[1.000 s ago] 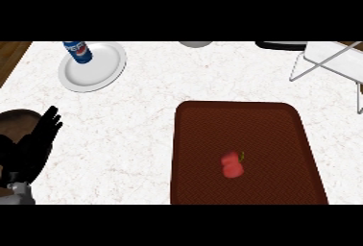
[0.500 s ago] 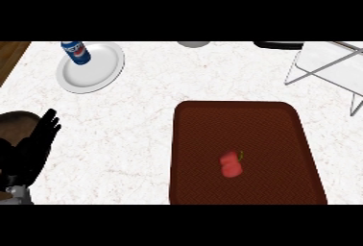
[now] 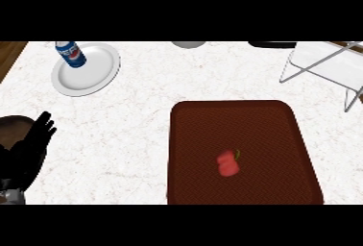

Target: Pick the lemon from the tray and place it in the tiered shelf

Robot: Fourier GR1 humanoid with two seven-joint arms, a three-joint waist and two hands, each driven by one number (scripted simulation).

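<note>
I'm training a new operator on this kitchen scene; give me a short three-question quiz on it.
1. True or false: the fruit lies on the tray.
2. What stands on the plate? A) a cup B) a can C) a lemon
3. Fill in: the shelf is at the view's upper ____.

Key: 1 true. 2 B. 3 right. The left hand rests open at the left edge; the fruit looks red, not lemon yellow.
</note>
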